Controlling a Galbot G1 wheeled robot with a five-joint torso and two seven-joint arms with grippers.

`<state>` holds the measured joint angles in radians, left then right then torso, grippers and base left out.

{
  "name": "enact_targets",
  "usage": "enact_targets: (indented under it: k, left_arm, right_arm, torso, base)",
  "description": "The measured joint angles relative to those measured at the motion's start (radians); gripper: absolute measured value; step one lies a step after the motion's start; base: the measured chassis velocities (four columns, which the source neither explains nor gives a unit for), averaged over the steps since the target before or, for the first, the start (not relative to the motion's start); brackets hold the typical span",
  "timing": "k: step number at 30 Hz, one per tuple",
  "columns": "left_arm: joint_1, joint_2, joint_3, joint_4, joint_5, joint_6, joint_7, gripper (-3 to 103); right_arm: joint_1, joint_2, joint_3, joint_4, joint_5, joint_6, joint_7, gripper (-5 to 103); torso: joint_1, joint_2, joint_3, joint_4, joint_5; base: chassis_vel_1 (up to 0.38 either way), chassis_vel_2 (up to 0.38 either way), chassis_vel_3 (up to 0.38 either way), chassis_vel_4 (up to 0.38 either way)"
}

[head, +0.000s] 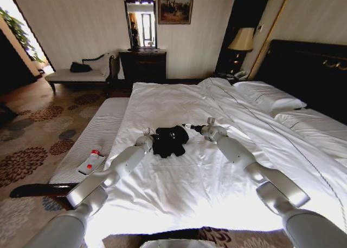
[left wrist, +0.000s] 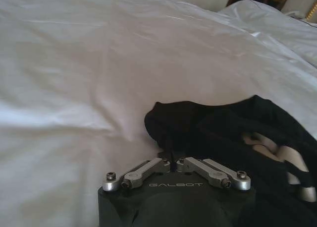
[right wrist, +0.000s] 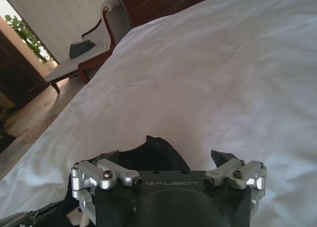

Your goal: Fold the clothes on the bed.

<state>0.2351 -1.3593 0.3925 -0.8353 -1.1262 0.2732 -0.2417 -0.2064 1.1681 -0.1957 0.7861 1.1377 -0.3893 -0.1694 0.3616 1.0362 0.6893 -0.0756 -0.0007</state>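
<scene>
The T-shirt [head: 169, 140] lies bunched in a dark heap at the centre of the head view, on the white sheet of the bed [head: 179, 107], a little toward its near left edge. Its long axis runs from lower left up to upper right, between the two arms.

The left gripper [head: 150, 140] sits at the heap's left end, its fingers drawn together on a fold of the black cloth [left wrist: 198, 133]. The right gripper [head: 191, 128] comes in from the lower right, its fingers spread wide and empty, with the heap's near corner [right wrist: 151, 155] showing between them. So the shirt lies to the left of the right claw's centre, just off its tips, while the left claw already has its end.

Over in the left of the frame, the striped bench [head: 100, 134] carries a small bottle [head: 92, 161].
</scene>
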Motion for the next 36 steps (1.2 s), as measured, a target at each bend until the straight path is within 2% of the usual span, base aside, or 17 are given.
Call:
enact_targets:
  k: [5,7,11,29,30,32,35,36]
  left_arm:
    - [-0.011,-0.033,0.013,0.023,-0.007,0.000,0.011,1]
    - [-0.012,-0.040,0.017,0.025,-0.009,0.000,0.013,1]
    - [-0.013,-0.043,0.021,0.025,-0.011,0.001,0.013,1]
    - [-0.027,-0.049,0.041,0.010,-0.037,0.004,0.007,1]
    - [-0.028,-0.051,0.042,0.010,-0.038,0.004,0.007,1]
    - [-0.028,-0.052,0.042,0.010,-0.038,0.004,0.007,1]
    - [-0.030,-0.057,0.043,0.011,-0.039,0.004,0.007,1]
    - [-0.030,-0.057,0.043,0.011,-0.039,0.004,0.007,1]
  right_arm:
    - [-0.014,0.030,0.047,-0.055,-0.012,0.014,-0.002,100]
    - [-0.018,0.049,0.066,-0.081,-0.039,0.022,-0.004,100]
    - [-0.022,0.062,0.084,-0.092,-0.046,0.021,-0.003,100]
    - [-0.043,0.105,0.143,-0.138,-0.089,0.013,-0.005,99]
    - [-0.046,0.105,0.146,-0.137,-0.089,0.013,-0.004,95]
    - [-0.047,0.105,0.147,-0.135,-0.089,0.013,-0.003,95]
    - [-0.051,0.109,0.147,-0.125,-0.086,0.009,-0.003,79]
    - [-0.051,0.109,0.147,-0.125,-0.086,0.009,-0.003,79]
  torso:
    - [0.000,0.000,0.000,-0.0007,0.0002]
    - [0.000,0.000,0.000,-0.0002,0.0002]
    - [0.000,0.000,0.000,0.0004,0.0001]
    - [0.000,0.000,0.000,-0.0004,0.0001]
    - [0.000,0.000,0.000,-0.0004,0.0001]
    - [0.000,0.000,0.000,-0.0003,0.0002]
    - [0.000,0.000,0.000,0.0002,0.0001]
    - [0.000,0.000,0.000,0.0002,0.0001]
  base:
    - [0.000,0.000,0.000,0.000]
    - [0.000,0.000,0.000,0.000]
    - [0.000,0.000,0.000,0.000]
    - [0.000,0.000,0.000,0.000]
    - [0.000,0.000,0.000,0.000]
    - [0.000,0.000,0.000,0.000]
    - [0.000,0.000,0.000,0.000]
    - [0.000,0.000,0.000,0.000]
